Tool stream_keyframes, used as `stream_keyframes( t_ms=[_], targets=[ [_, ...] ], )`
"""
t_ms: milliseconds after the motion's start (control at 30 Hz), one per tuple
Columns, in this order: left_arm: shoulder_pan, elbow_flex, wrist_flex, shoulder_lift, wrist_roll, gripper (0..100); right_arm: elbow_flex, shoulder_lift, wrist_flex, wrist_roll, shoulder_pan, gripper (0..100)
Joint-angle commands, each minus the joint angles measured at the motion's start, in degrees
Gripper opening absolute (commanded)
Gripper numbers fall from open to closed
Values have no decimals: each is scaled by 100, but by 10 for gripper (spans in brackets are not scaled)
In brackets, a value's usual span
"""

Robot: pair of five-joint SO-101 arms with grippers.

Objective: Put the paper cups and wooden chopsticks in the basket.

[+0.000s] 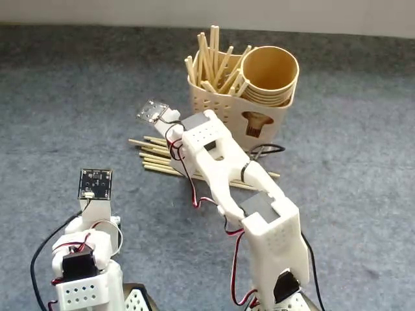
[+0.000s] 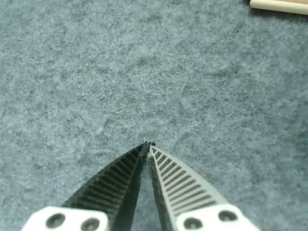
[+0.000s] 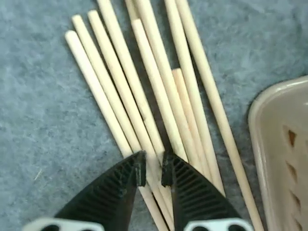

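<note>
There is one basket [image 1: 227, 110]. Seen from up high, it sits at about 1 o'clock from the middle of the picture, on the grey mat [image 1: 350, 175].

One stack of paper cups [image 1: 269, 72] is in the basket, on its 3 o'clock side. I count about five rims, but they sit so close that I am not sure. On the basket's 10 o'clock side are the standing chopsticks [image 1: 211, 55], about ten of them, poking up and leaning this way and that.

The loose chopsticks [image 1: 150, 155] lie flat on the mat in one bunch, at 7 o'clock from the basket and just beside it. In the right wrist view I count about nine of them [image 3: 144, 86], side by side and touching, with the basket's rim [image 3: 276, 139] close by.

There are two arms. The right arm [image 1: 220, 168] stretches out to the bunch. The right gripper [image 3: 152, 168] is down over the sticks with its two fingers a little apart and a stick in the gap. I cannot tell if the fingers press it.

The left arm [image 1: 91, 259] is at 7 o'clock, well apart from the basket. The left gripper [image 2: 149, 144] has its two fingers pressed together and holds nothing. It hangs over bare mat, with the loose chopsticks [image 2: 279, 6] far off.
</note>
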Motion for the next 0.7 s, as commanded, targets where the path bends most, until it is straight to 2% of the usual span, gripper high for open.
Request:
stream_keyframes(
  t_ms=[0,133,367,500,667],
  targets=[
    [-75,110,26,-13,-18,14,-233,-92,-48,70,101,74],
    [-75,110,26,-13,-18,14,-224,-92,-40,70,101,25],
    [-75,110,26,-13,-18,14,-233,-110,92,70,101,6],
    [-75,110,26,-13,-18,14,-259,-119,620,79,84,5],
    [-75,110,26,-13,-18,14,-268,-119,655,44,66,34]
  ],
)
